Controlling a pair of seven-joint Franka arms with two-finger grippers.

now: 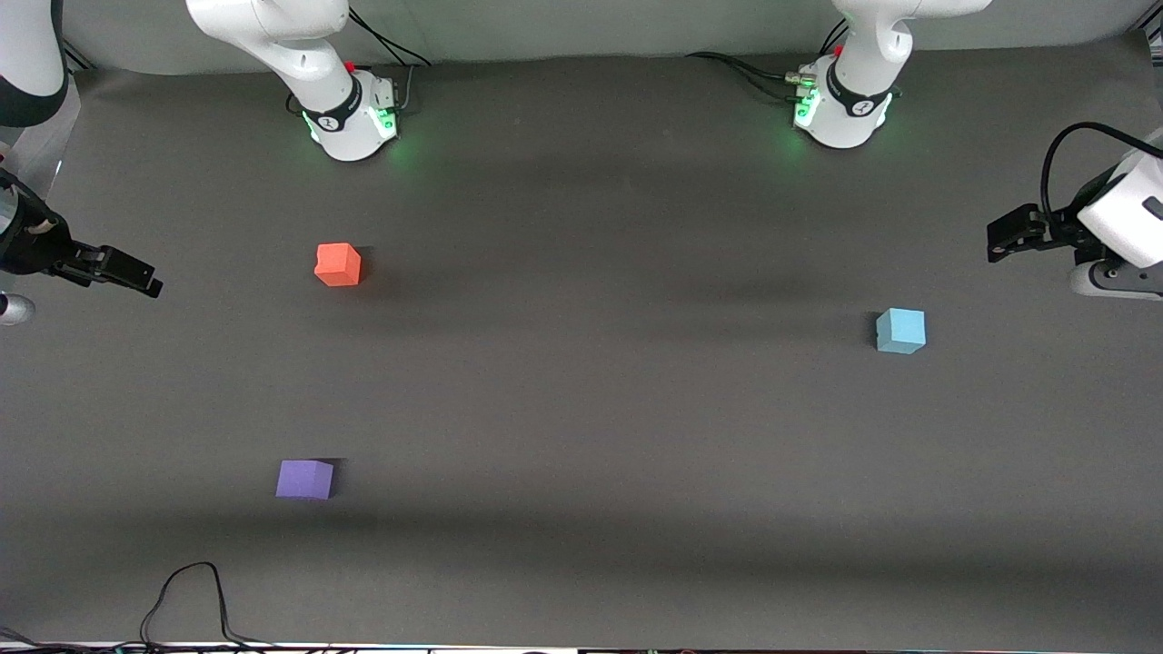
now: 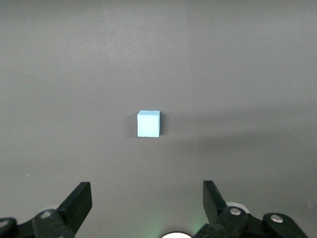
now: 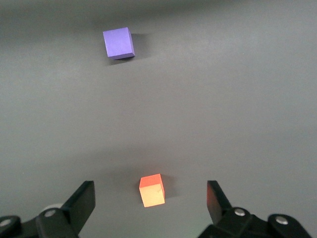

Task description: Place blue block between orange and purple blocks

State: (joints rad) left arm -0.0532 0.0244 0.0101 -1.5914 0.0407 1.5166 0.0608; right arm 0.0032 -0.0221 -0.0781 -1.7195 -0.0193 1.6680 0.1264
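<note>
We note the right gripper (image 1: 136, 272) raised over the right arm's end of the table (image 1: 581, 409), fingers spread wide and holding nothing; its wrist view confirms the gap between the two black fingers (image 3: 81, 201). Next, the orange block (image 1: 338, 264) sits flat on the mat, near the right arm's base. The purple block (image 1: 305, 479) lies nearer to the front camera than the orange one, well apart from it, with bare mat between them. Both show in the right wrist view, orange (image 3: 151, 190) close under the fingers, purple (image 3: 119, 43) farther off. The blue block (image 1: 900, 330) rests toward the left arm's end, well apart from the other two. We see the left gripper (image 1: 1004, 241) hovering over that end, near the blue block (image 2: 148, 123), released, jaws wide, empty.
</note>
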